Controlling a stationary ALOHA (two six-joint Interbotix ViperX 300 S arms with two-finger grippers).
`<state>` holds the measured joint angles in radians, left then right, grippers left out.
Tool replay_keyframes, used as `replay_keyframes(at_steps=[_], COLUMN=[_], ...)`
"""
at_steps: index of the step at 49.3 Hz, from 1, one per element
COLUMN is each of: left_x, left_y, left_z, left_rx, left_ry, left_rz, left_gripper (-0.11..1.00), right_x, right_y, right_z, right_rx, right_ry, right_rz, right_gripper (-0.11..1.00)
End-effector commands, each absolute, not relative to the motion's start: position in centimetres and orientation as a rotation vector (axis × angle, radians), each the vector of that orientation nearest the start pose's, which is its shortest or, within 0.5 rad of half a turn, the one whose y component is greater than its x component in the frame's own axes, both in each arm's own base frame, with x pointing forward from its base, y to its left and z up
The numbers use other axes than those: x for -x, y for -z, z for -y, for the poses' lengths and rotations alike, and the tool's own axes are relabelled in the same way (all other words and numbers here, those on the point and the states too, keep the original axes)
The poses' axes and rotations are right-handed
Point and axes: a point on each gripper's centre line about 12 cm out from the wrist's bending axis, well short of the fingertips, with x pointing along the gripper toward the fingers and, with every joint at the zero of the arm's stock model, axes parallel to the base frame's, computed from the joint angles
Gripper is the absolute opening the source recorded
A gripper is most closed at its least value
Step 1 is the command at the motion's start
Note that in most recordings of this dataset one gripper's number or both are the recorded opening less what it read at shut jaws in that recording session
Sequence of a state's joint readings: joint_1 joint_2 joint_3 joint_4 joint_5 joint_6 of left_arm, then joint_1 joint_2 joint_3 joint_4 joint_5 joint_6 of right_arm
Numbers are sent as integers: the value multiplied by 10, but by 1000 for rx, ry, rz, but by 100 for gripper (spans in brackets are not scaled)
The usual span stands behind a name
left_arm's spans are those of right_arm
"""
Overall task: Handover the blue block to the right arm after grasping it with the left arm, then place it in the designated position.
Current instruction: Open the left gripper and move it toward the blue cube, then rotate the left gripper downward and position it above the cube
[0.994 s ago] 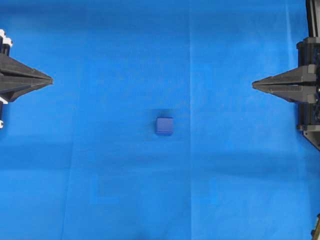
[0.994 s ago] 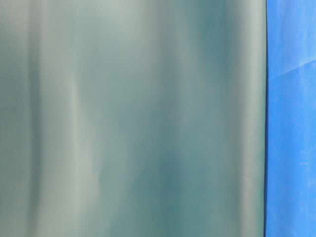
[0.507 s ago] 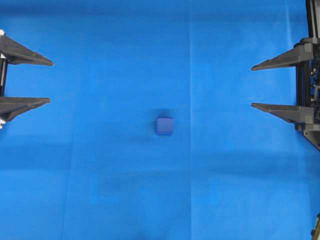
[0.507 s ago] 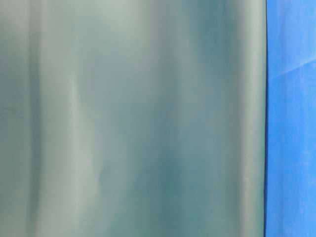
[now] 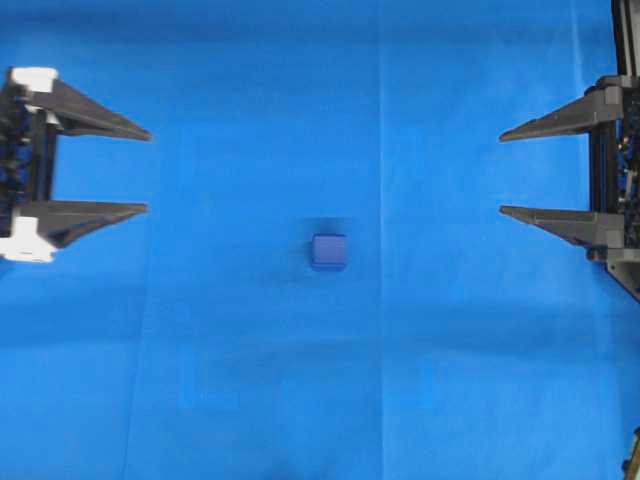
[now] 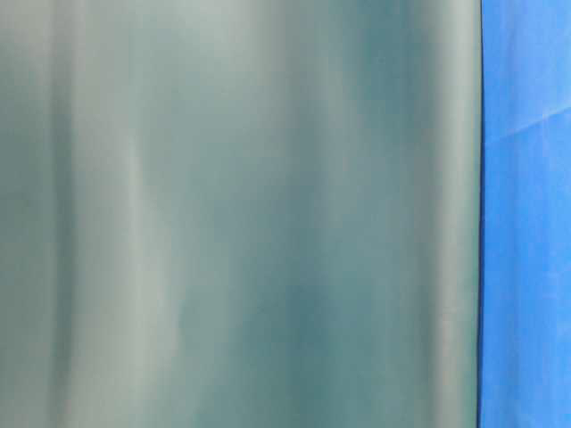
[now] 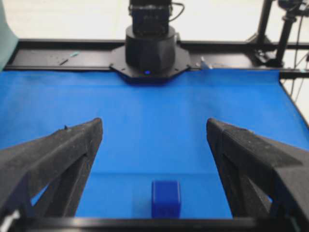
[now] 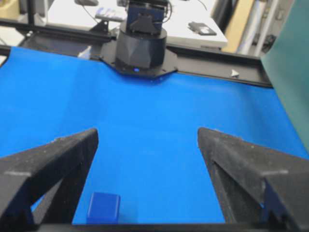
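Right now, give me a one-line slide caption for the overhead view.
Both grippers, left and right, open and facing the blue block lying untouched mid-cloth.

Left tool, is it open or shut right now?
Open. The left tool has its two fingers spread wide apart, empty, well short of the blue block.

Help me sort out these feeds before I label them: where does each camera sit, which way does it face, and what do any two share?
Overhead: above, looking straight down at the blue cloth; blue block mid-frame, left gripper and right gripper open at the edges.
Table-level: blocked by a blurred grey-green surface; no robot visible.
Left wrist: behind its open fingers, facing the opposite arm's base.
Right wrist: likewise, facing the other base.
Shared: both wrist views and the overhead show the block.
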<state>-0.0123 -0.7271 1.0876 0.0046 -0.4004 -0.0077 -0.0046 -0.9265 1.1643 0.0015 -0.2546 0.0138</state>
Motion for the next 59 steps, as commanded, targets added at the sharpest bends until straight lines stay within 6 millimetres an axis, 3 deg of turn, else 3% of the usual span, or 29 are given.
replay_keyframes(at_steps=[1, 28, 37, 47, 59], left_x=[-263, -383, -414, -435, -439], left_y=[-303, -306, -302, -297, -293], left_z=[4, 5, 6, 5, 3], left_rx=[1, -14, -14, -16, -1], left_ry=[17, 16, 16, 14, 9], left_rz=[89, 54, 37, -18, -84], left_gripper=[92, 92, 92, 92, 92], right_x=[-210, -213, -213, -213, -213], right_y=[-298, -299, -298, -297, -298], right_z=[2, 1, 1, 1, 1], right_rx=[-20, -20, -20, -20, -21], right_ry=[8, 7, 7, 7, 7], right_rz=[48, 45, 41, 40, 41], right_gripper=[97, 97, 97, 97, 97])
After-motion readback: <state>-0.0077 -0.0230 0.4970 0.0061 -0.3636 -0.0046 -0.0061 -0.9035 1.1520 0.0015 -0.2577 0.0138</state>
